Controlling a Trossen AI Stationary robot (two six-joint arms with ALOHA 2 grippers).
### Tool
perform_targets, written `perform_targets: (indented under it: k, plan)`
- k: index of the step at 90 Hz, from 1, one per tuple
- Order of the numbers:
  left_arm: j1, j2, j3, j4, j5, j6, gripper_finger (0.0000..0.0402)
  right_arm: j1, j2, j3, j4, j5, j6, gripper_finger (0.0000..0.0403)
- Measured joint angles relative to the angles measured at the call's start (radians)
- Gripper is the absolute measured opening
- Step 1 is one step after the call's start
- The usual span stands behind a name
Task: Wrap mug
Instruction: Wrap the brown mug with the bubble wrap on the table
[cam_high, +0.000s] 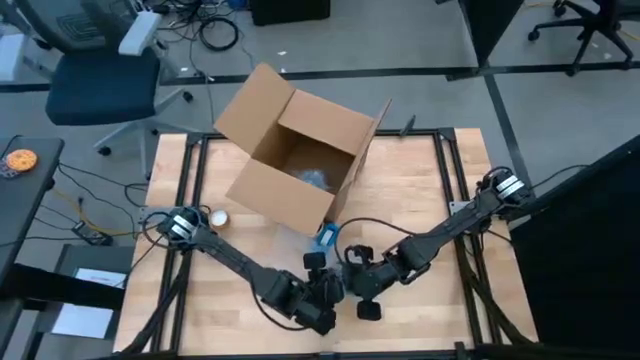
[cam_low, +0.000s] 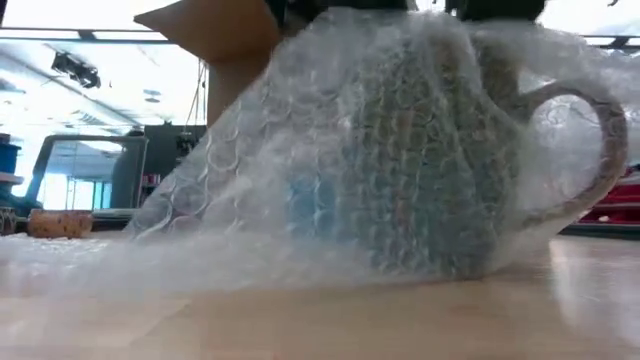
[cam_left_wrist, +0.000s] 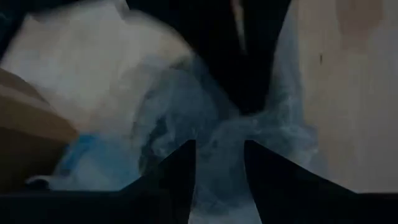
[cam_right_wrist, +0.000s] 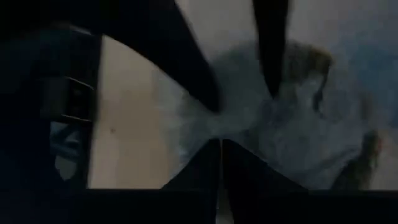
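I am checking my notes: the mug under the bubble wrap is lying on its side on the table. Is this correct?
Not quite. In the low view the mug stands upright on the table, handle to the side, with the bubble wrap draped over it.

No text, label, brand, number or sign can be read in any of the views.
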Motion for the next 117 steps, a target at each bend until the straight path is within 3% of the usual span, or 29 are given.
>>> perform_targets:
  k: [14,28,38,53,75,95,105,117]
  plan:
    - [0.008,-0.002,-0.01,0.039,0.009,0.023,0.012,0.0,-0.003,0.104,-0.099,0.061,-0.063,0.0]
    - [0.006,-0.001,0.002,0.05,0.006,0.065,0.012,-0.042,0.003,0.113,-0.124,0.143,-0.107,0.0]
    - [-0.002,-0.025,0.015,-0.013,-0.023,0.087,0.012,-0.065,0.049,0.111,-0.15,0.14,-0.102,0.0]
    - [-0.028,-0.114,0.027,-0.08,-0.045,0.12,0.012,-0.079,0.156,0.107,-0.149,0.05,-0.112,0.0]
    - [-0.102,-0.209,0.034,-0.266,-0.137,-0.034,0.012,-0.079,0.177,0.112,-0.149,0.012,-0.109,0.0]
    - [-0.202,-0.217,0.023,-0.437,-0.257,-0.19,0.012,-0.079,0.169,0.112,-0.199,0.013,-0.094,0.0]
    - [-0.238,-0.251,-0.052,-0.401,-0.221,-0.239,0.0112,-0.079,0.165,0.105,-0.222,0.012,-0.042,0.0]
    - [-0.217,-0.324,-0.285,-0.141,-0.127,-0.242,0.0083,-0.079,0.165,0.105,-0.237,-0.026,-0.024,0.0]
